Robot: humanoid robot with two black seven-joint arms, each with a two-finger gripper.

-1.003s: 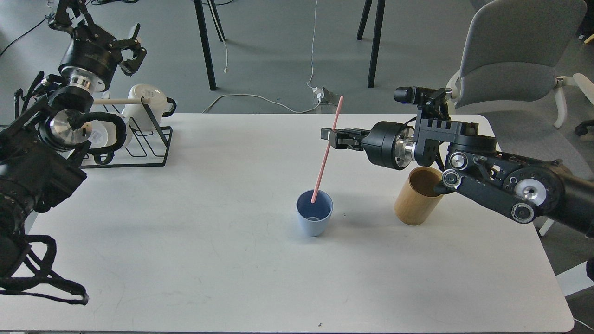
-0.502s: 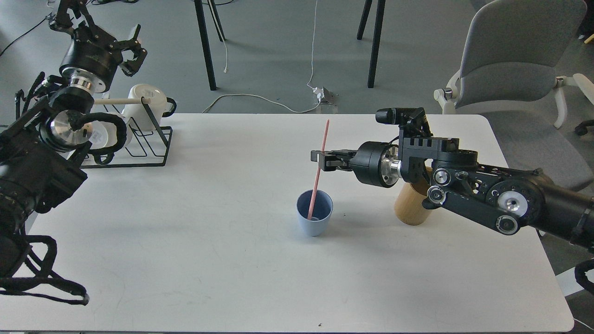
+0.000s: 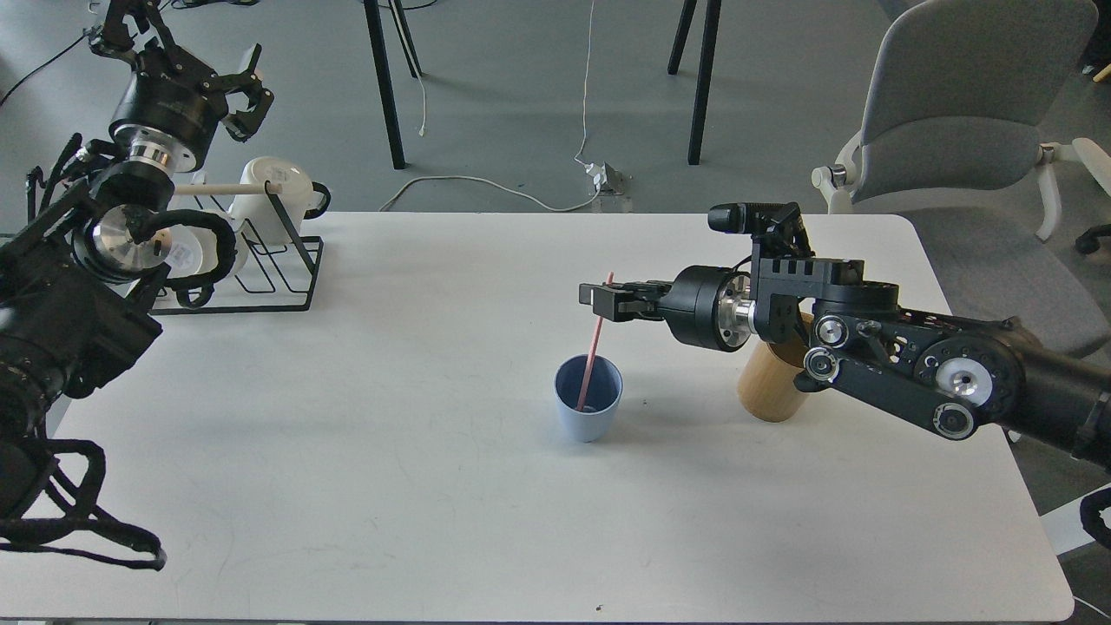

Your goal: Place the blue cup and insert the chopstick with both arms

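Observation:
The blue cup (image 3: 588, 399) stands upright on the white table (image 3: 391, 486), right of centre. The pale-pink chopstick (image 3: 594, 347) has its lower end inside the cup and leans up to the right, its top just above my right gripper's fingertips. My right gripper (image 3: 601, 300) hovers above the cup's far rim, pointing left. Its fingers sit loosely around the stick. My left gripper (image 3: 236, 94) is raised at the far left above the rack, fingers spread and empty.
A tan bamboo cylinder (image 3: 771, 384) stands right of the cup, partly hidden by my right arm. A black wire rack (image 3: 260, 269) with white mugs (image 3: 271, 198) and a wooden rod sits at the table's back left. A grey chair (image 3: 955, 130) stands behind the right corner.
The right gripper came down and left with the chopstick, lowering its tip into the cup. In the last half second the stick dropped lower through the fingers while the gripper stayed almost still.

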